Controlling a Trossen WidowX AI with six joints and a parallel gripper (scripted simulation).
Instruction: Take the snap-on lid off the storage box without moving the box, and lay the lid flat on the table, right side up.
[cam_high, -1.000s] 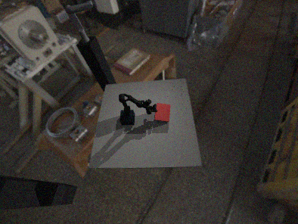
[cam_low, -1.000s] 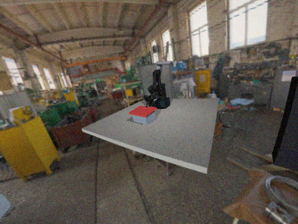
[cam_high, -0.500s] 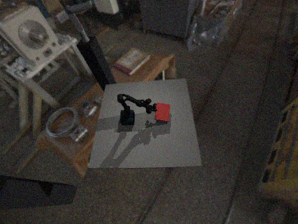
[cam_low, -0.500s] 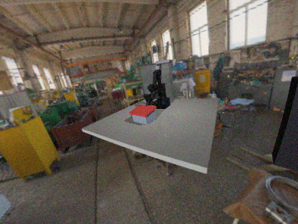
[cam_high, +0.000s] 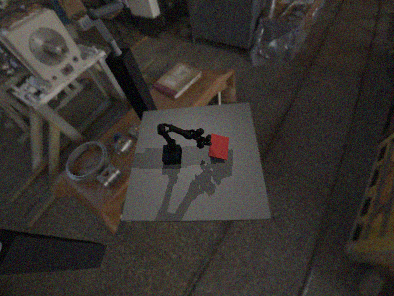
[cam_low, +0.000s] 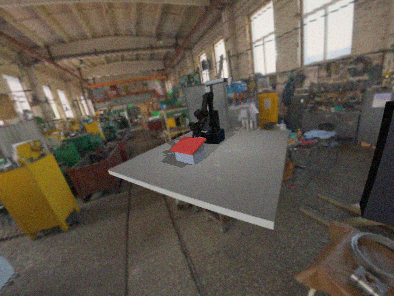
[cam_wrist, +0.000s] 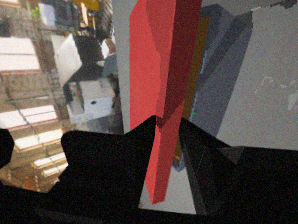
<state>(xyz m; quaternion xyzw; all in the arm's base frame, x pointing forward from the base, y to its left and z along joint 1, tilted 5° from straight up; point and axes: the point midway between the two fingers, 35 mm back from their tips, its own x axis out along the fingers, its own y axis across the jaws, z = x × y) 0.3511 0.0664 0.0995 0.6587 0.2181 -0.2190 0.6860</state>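
Note:
The red lid (cam_high: 219, 146) (cam_low: 188, 145) (cam_wrist: 146, 65) is tilted on the blue-grey storage box (cam_low: 189, 156) (cam_wrist: 214, 100), its gripper-side edge raised. In the wrist view an orange-brown strip (cam_wrist: 193, 82) shows in the gap between lid and box. The far edge of the lid still lies at the box top in the exterior view. My gripper (cam_high: 208, 141) (cam_wrist: 167, 120) is shut on the lid's near edge, with one black finger on each side of it. The lid hides most of the box in the top view. Whether the far edge touches the rim is too small to tell.
The grey table (cam_high: 195, 207) (cam_low: 240, 190) carries the box and the arm's black base (cam_high: 172, 155) (cam_low: 216, 136). The box stands in front of the base, with table surface around it. Arm shadows fall across the table.

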